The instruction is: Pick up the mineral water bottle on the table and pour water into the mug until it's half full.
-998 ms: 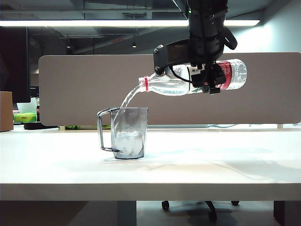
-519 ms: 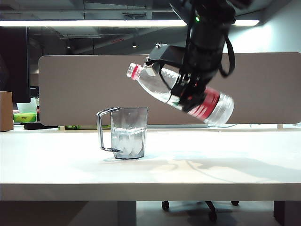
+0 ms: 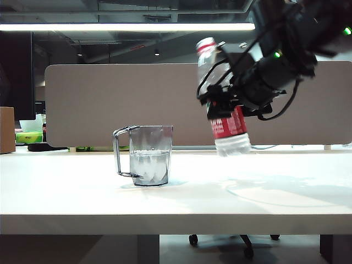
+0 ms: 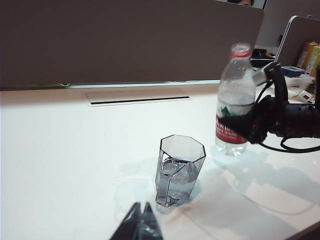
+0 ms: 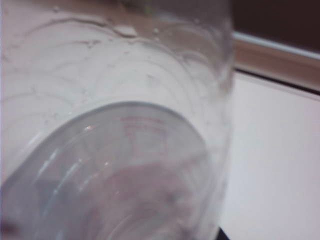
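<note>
The right gripper [image 3: 230,104] is clamped round the middle of the bottle [image 3: 221,98], fingers [image 3: 213,105] just above the red label, so the bottle hangs nearly upright in the air with its red neck ring at twelve o'clock and its base clear of the table [image 3: 176,206]. Held that way, no water leaves the open neck; the pour looks finished. The right arm reaches in from two o'clock of the exterior view, its wrist lying roughly level. The mug [image 3: 150,155] stands on the table at about eight o'clock from the bottle, well apart, handle toward nine o'clock, with water [image 3: 149,165] up to about half its height. The left gripper [image 4: 141,226] hovers well above the table, back from the mug, its fingers pressed together and holding nothing, kept clear of the pour.
</note>
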`<state>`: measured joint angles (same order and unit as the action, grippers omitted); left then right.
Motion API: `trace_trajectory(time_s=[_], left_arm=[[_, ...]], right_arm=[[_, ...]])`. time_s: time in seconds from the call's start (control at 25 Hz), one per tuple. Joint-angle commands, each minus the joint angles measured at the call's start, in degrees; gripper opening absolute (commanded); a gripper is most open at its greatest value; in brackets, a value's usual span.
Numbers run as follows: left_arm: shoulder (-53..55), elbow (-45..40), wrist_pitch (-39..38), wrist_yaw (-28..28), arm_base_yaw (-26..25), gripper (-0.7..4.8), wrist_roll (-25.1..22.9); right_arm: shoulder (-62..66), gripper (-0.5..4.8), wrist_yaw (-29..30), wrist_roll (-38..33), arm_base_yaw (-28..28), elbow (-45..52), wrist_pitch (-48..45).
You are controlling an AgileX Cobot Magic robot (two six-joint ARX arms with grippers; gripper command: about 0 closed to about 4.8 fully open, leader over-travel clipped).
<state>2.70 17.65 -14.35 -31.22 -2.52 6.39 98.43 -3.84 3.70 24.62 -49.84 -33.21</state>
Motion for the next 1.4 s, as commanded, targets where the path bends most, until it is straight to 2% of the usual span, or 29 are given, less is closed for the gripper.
trace_trajectory(time_s=[0.04, 0.32, 0.44, 0.52, 0.64, 0.76, 0.8, 1.0, 1.12, 1.28, 1.32, 1.4], left_arm=[[0.1, 0.1, 0.6, 0.2, 0.0, -0.05, -0.2], [0.1, 0.1, 0.7, 0.2, 0.0, -0.05, -0.2], [0.0, 0.1, 0.6, 0.2, 0.0, -0.05, -0.2], [0.1, 0.1, 0.7, 0.2, 0.0, -0.05, -0.2], [0.0, 0.1, 0.7, 0.2, 0.0, -0.05, -0.2], [0.0, 0.1, 0.7, 0.2, 0.0, -0.05, -0.2], [0.0, 0.1, 0.7, 0.2, 0.0, -0.05, -0.2], [0.1, 0.1, 0.7, 0.2, 0.0, -0.05, -0.2], [0.1, 0.1, 0.6, 0.2, 0.0, -0.05, -0.2], [0.1, 0.1, 0.6, 0.2, 0.0, -0.05, -0.2], [0.0, 0.1, 0.7, 0.2, 0.0, -0.05, -0.2], [0.1, 0.1, 0.6, 0.2, 0.0, -0.05, -0.2]], right_arm=[[2.6, 2.6, 3.2, -6.7, -1.1, 1.2, -12.4], [12.6, 2.6, 5.7, -8.5, -1.2, 1.2, -23.1], [15.1, 2.61, 5.7, -8.4, -1.2, 1.2, -24.4], [15.3, 3.15, 5.7, -8.4, -1.2, 1.5, -23.4], [15.3, 4.25, 5.8, -8.4, -1.2, 1.5, -22.4], [15.2, 4.47, 6.4, -8.1, -1.2, 1.7, -22.4], [15.1, 4.73, 6.6, -8.1, -1.2, 1.8, -22.3], [12.9, 4.79, 8.0, -8.1, -1.2, 3.0, -22.0], [6.4, 4.79, 6.6, -6.2, -1.2, 5.9, -14.8], [-1.7, 4.79, 6.1, -6.3, -1.1, 11.1, -10.9], [-3.9, 4.42, 6.1, -6.3, -1.1, 12.7, -10.4], [-9.3, 2.49, 6.1, -6.6, -1.1, 16.0, -8.8]])
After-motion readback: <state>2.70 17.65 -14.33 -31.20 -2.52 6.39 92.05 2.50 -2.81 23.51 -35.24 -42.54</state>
